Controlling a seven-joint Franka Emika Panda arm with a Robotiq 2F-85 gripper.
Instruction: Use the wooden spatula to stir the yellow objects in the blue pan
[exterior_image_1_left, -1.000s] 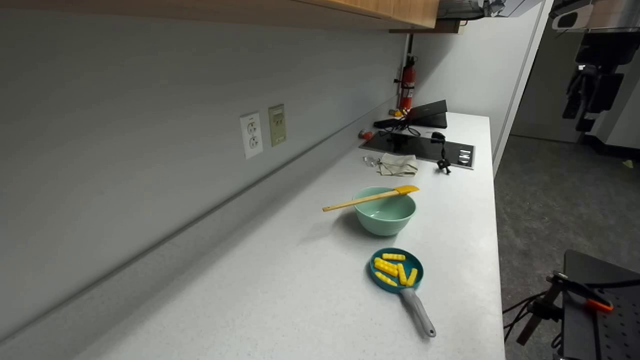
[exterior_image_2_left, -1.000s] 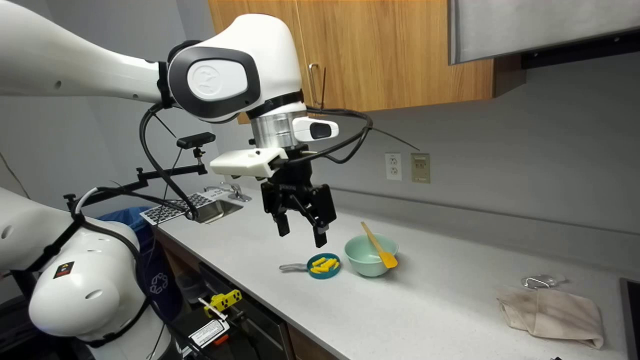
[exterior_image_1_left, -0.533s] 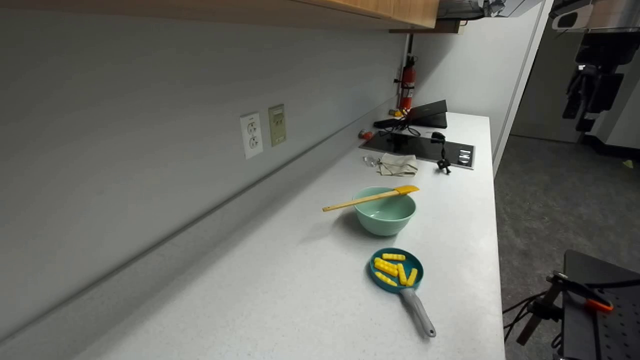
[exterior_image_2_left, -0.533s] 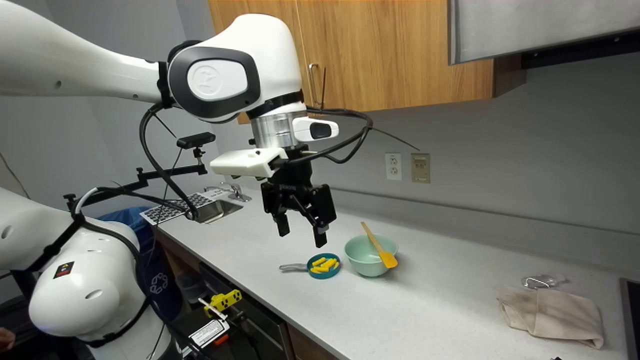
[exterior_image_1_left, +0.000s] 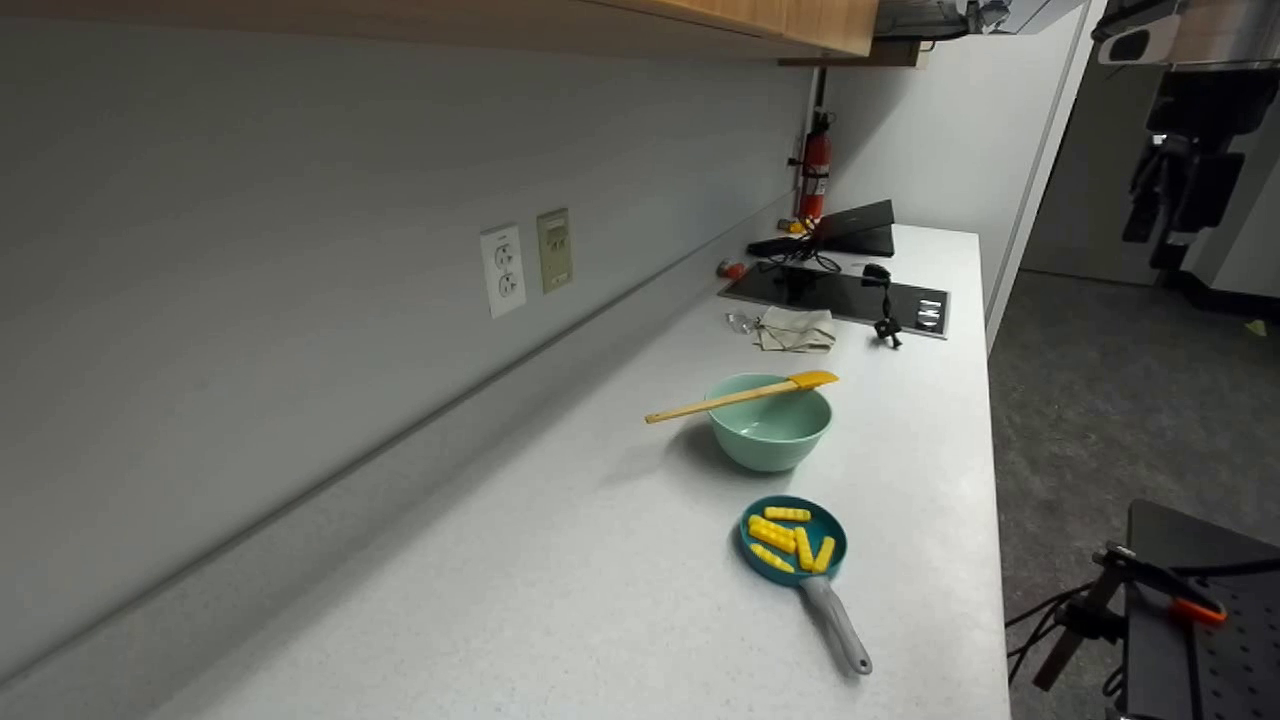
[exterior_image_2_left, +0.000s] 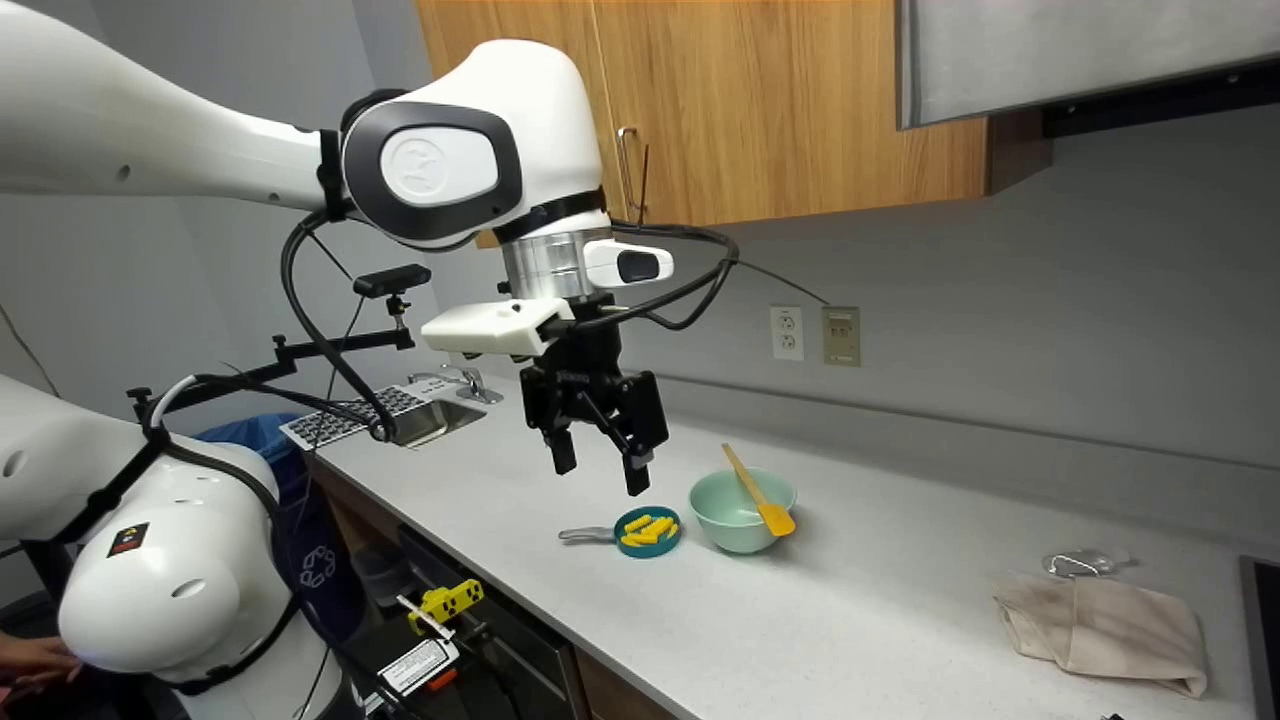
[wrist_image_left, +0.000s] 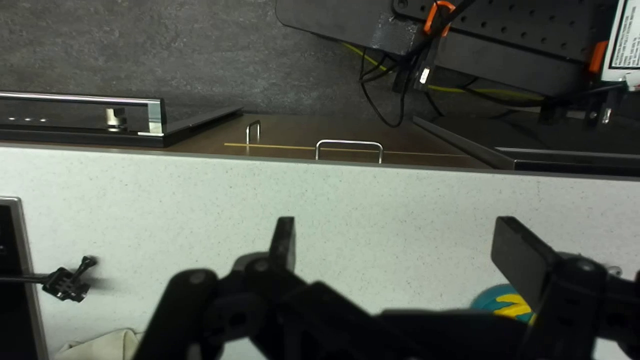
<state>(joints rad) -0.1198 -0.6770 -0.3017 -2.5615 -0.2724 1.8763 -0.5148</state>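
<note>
Pale countertop (exterior_image_1_left: 480, 620) runs along a grey wall (exterior_image_1_left: 300, 260), with a wooden cabinet (exterior_image_2_left: 780, 110) overhead. On it, the blue pan (exterior_image_1_left: 827, 523) holds the yellow objects (exterior_image_1_left: 773, 534), oblong pieces lying at mixed angles, some so close together that I would not swear to their count. Near the pan but apart from it stands a light green bowl (exterior_image_1_left: 765, 442), upright, with the wooden spatula (exterior_image_1_left: 720, 401) laid across its rim. The spatula's long axis runs roughly across the countertop: handle end jutting past the rim toward the wall, yellow-orange blade (exterior_image_1_left: 813, 380) pointing toward the front edge. The pan's grey handle (exterior_image_1_left: 838, 624) points away from the bowl. Well above countertop level, the gripper (exterior_image_2_left: 601, 478) hangs with its fingers (wrist_image_left: 522, 257) spread wide and only air between them; in the wrist view one finger hides part of the pan.
</note>
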